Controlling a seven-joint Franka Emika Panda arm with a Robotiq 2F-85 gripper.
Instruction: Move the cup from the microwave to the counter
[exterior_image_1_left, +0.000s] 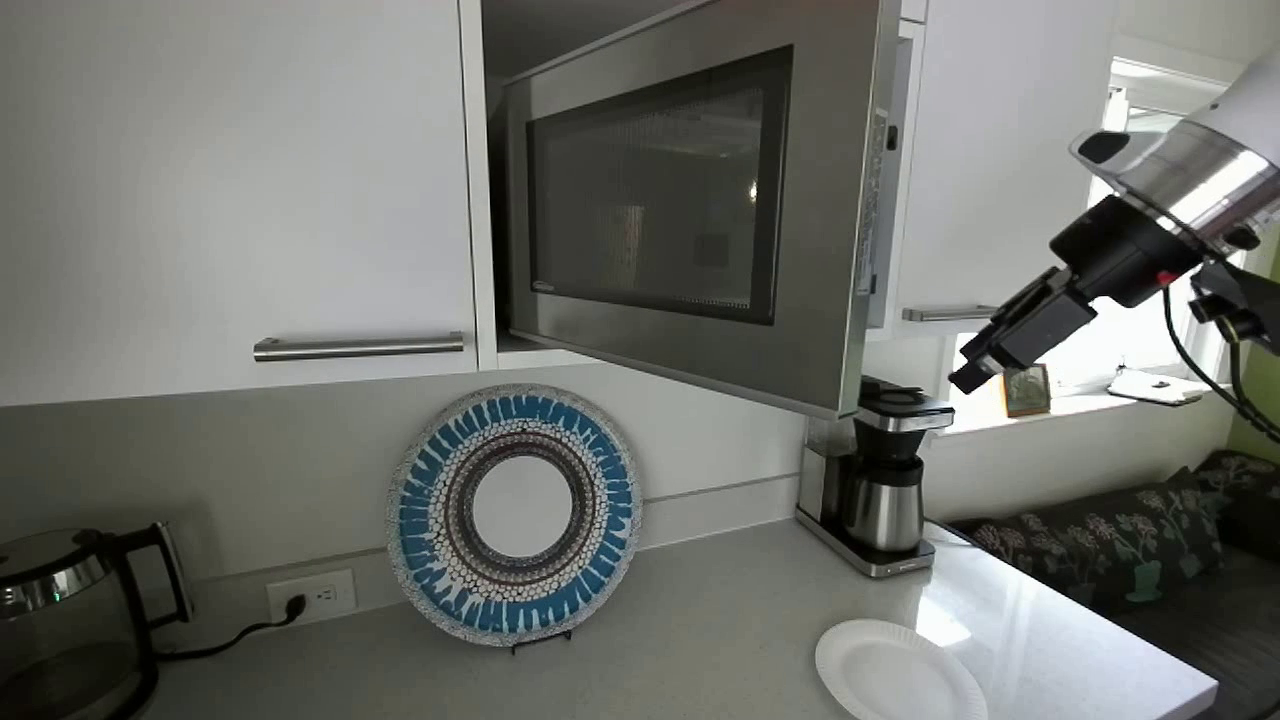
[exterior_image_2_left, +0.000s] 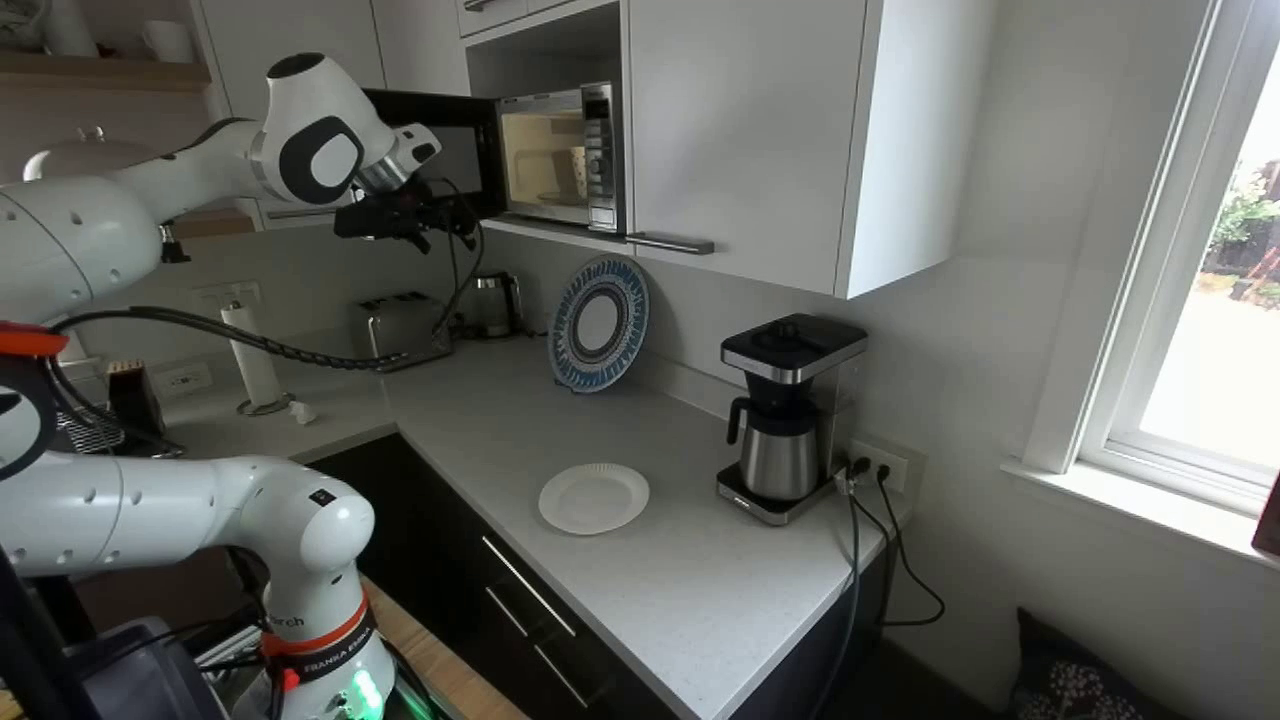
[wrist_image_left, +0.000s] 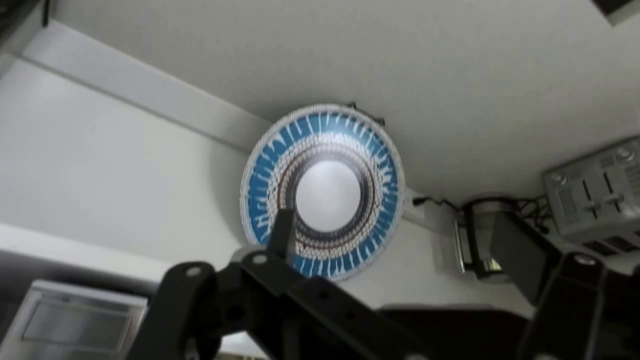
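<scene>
The cup (exterior_image_2_left: 579, 170) is pale and stands inside the microwave, partly hidden behind the control panel side. The steel microwave (exterior_image_2_left: 603, 150) sits in the cabinet recess with its door (exterior_image_1_left: 680, 200) swung wide open. In the wrist view part of the microwave (wrist_image_left: 75, 322) shows at the lower left; no cup can be made out there. My gripper (wrist_image_left: 400, 245) is open, with nothing between its fingers. In both exterior views the gripper (exterior_image_1_left: 968, 375) (exterior_image_2_left: 447, 243) hangs in the air before the microwave, apart from the cup. The grey-white counter (exterior_image_1_left: 700, 620) (exterior_image_2_left: 690, 590) lies below.
A flat white plate (exterior_image_1_left: 900, 670) (exterior_image_2_left: 594, 498) lies on the counter. A coffee maker (exterior_image_1_left: 885, 490) (exterior_image_2_left: 790, 410), a blue-patterned disc (exterior_image_1_left: 515, 515) (wrist_image_left: 322, 250), a glass kettle (exterior_image_1_left: 75, 620) and a toaster (exterior_image_2_left: 400, 330) stand along the wall. The open door juts out over the counter.
</scene>
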